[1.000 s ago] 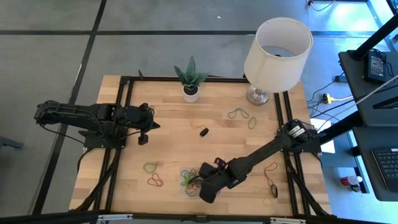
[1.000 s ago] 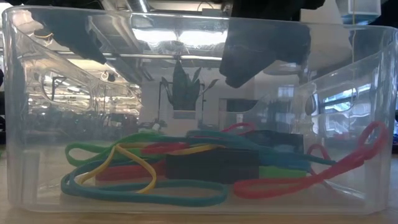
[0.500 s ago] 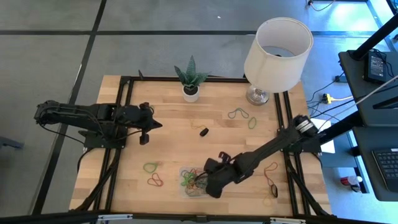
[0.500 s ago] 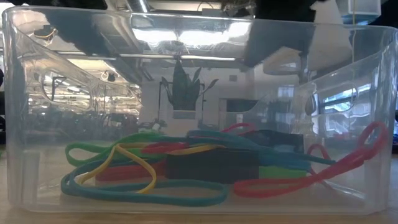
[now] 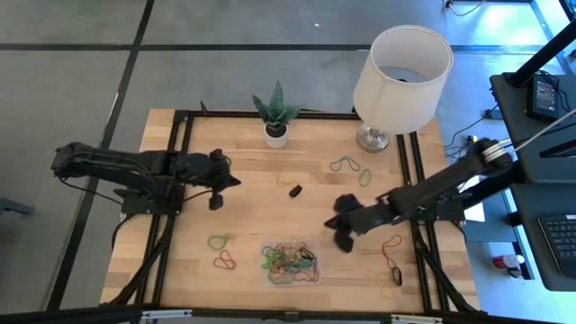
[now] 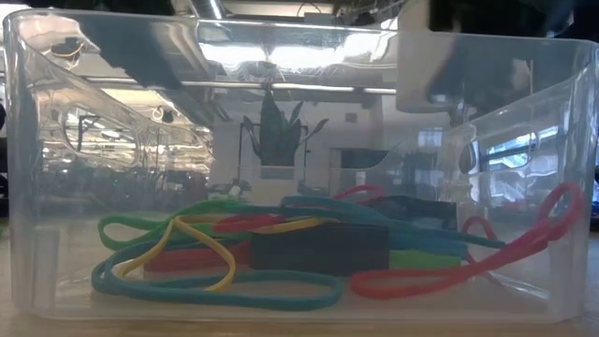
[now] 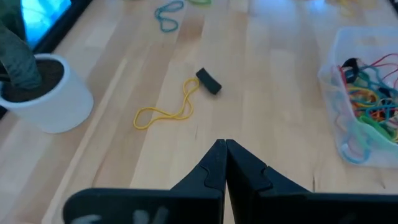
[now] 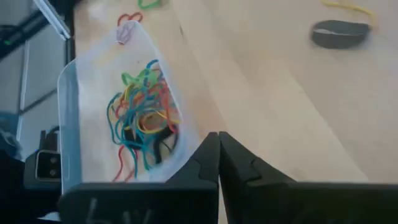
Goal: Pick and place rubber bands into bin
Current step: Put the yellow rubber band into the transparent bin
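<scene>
The clear bin sits near the table's near edge and holds a tangle of rubber bands in red, green, yellow and blue; the low view looks through its wall at the bands lying on its floor. Loose bands lie on the wood: green, red, yellow, grey-green, red, black. My right gripper hangs shut and empty to the right of the bin, also seen as my right gripper. My left gripper is shut and empty at the table's left, seen too as my left gripper.
A small black chunk lies mid-table beside the yellow band. A white plant pot and a lamp stand along the far edge. Black frame rails run down both sides of the table.
My right gripper has risen out from over the bin and swung toward the table's right and far side, its arm drawing back. In the low view its dark shape has left the space above the bin. The bands in the bin lie unchanged. My left gripper has edged slightly rightward.
</scene>
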Controlling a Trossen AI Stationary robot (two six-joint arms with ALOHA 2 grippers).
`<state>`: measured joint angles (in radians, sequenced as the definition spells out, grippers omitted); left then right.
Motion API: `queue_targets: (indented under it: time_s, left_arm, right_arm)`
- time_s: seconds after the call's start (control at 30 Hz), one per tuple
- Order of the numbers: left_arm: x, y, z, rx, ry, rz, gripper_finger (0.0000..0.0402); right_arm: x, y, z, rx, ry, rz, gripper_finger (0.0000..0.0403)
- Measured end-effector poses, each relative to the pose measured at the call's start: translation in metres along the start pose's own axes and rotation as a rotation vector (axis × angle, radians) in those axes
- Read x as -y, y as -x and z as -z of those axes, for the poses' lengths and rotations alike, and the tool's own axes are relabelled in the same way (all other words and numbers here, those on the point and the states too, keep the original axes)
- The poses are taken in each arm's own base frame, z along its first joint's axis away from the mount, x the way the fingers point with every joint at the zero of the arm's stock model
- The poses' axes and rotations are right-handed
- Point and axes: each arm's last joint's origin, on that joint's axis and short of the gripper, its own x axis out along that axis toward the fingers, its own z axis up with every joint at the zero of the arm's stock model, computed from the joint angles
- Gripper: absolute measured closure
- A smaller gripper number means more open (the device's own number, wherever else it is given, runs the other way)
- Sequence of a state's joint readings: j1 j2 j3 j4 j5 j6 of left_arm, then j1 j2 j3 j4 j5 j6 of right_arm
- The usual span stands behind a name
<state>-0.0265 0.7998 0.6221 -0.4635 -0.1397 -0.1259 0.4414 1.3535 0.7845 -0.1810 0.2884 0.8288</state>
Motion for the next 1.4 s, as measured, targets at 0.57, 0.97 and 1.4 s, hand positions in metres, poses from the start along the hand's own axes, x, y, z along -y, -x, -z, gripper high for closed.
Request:
queue_targets:
  time_s: [0.57,0.97,1.4]
  left_arm:
    - [0.011,-0.108,-0.054,-0.204,0.007,-0.069,0.0355]
    - [-0.021,-0.202,-0.055,-0.375,0.236,-0.196,0.0270]
    - [-0.026,-0.247,-0.031,-0.493,0.235,-0.182,0.0275]
  right_arm:
    - [0.095,0.060,0.047,0.151,0.038,-0.068,0.0401]
    - [0.114,0.066,0.061,0.193,0.101,-0.075,0.0401]
    - [0.114,0.067,0.062,0.159,0.174,-0.115,0.0400]
